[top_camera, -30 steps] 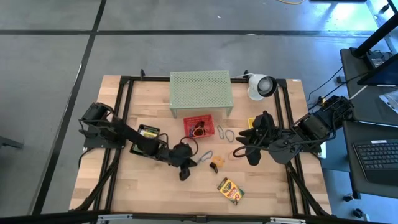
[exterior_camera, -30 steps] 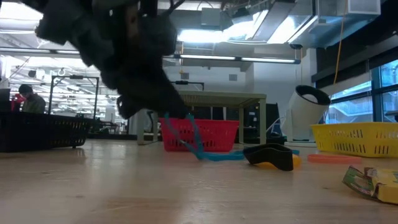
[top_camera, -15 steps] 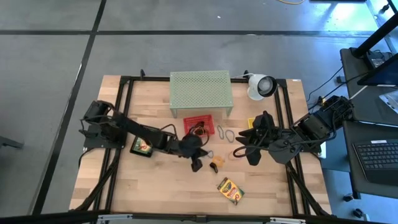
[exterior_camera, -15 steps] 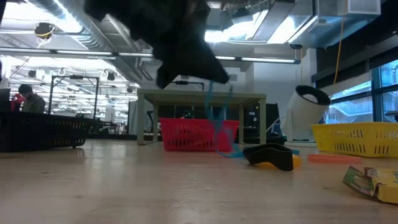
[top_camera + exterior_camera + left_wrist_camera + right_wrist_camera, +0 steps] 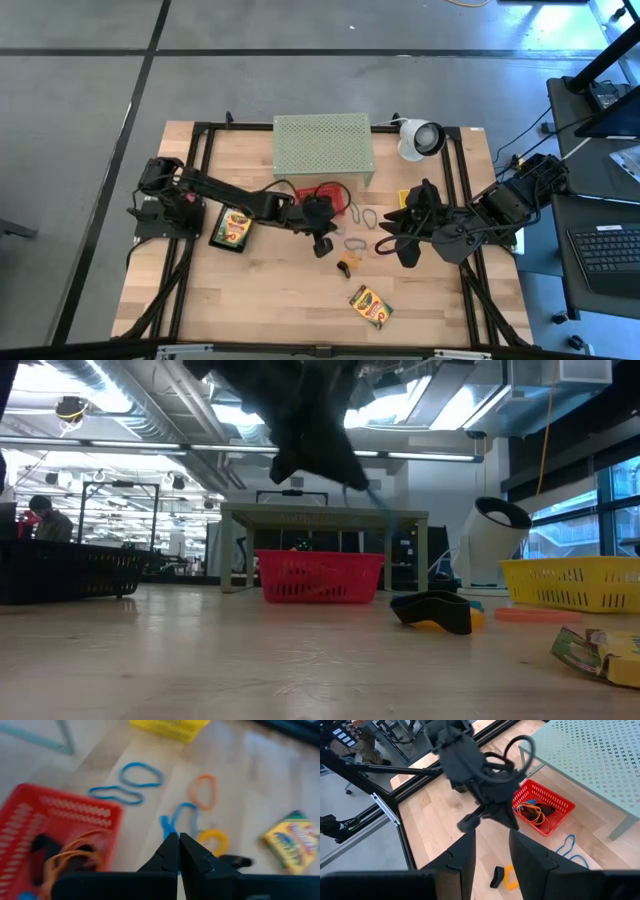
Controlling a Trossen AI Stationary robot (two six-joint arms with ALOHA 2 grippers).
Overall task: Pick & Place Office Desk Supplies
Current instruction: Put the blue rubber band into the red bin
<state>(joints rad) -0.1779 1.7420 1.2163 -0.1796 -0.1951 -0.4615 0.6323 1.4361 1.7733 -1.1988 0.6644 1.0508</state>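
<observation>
Your left gripper [image 5: 322, 243] hangs above the table just beside the red basket [image 5: 318, 192], on its front-right side, with the arm stretched out from the left edge. In the left wrist view the two fingers [image 5: 170, 851] are pressed together, and a blue rubber band [image 5: 176, 818] shows right at their tips. The low view shows a thin blue strand [image 5: 372, 496] trailing from the raised gripper — so it looks pinched on that band, lifted clear of the wood.

The red basket sits in front of the pale green mesh stand [image 5: 322, 146], and you can see orange rubber bands [image 5: 67, 862] and a dark clip [image 5: 42, 845] already inside it. Just to its right on the bare table lie two more blue rubber bands [image 5: 141, 774], and beyond them an orange band [image 5: 204, 790].

A dark-and-orange clip [image 5: 347, 264] lies just in front of the left gripper. One crayon box [image 5: 370, 305] lies nearer the front edge of the table, and another crayon box [image 5: 230, 227] rests in a dark tray on the left, under the left arm. A yellow basket [image 5: 569, 582] stands toward the right side.

Your right gripper [image 5: 403, 245] waits over the right half of the table, well apart from the red basket. Its fingers [image 5: 462, 852] stand partly apart with nothing between them. The white round device [image 5: 420, 138] stands at the back right corner.
</observation>
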